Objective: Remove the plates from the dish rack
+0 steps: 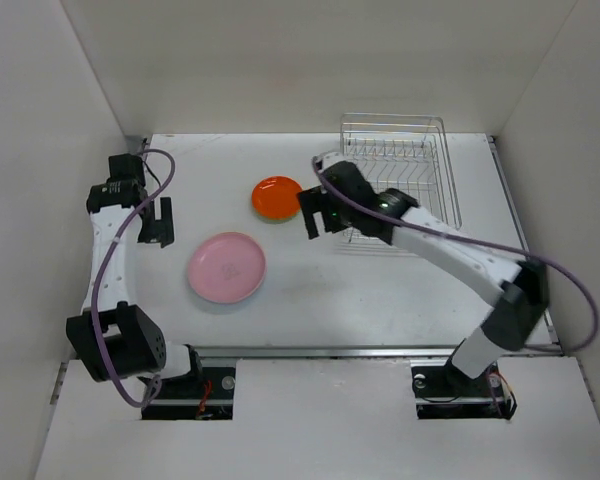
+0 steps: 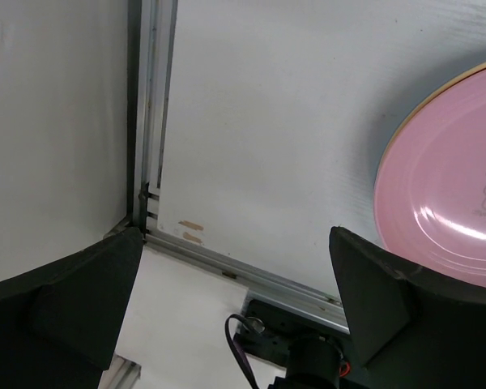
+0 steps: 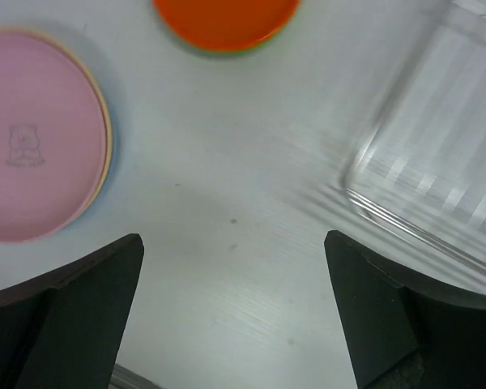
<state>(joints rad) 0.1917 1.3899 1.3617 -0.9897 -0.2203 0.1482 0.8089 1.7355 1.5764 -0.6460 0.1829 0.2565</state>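
Top external: pink plate (image 1: pixel 227 267) lies flat on table (image 1: pixel 380 300), front-left. Orange-red plate (image 1: pixel 277 197) lies flat behind it, near the left side of the dish rack (image 1: pixel 392 118), which sits far right. Right gripper (image 1: pixel 312 213) hangs betw. orange-red plate & rack, jaws wide apart, gripping nothing. Left gripper (image 1: pixel 158 222) is left of pink plate, jaws also spread wide, nothing in them. Right wrist: tan rim shows under pink plate, green edge under orange-red.

Top external: high above near edge, looks down on whole table (image 1: pixel 380 300).
Left wrist: close, low, faces table's left edge; pink plate (image 2: pixel 454 203) at right.
Right wrist: close, looks down between pink plate, orange-red plate (image 3: pixel 225 20), dish rack (image 3: pixel 437 162).
Pink plate in all three views.
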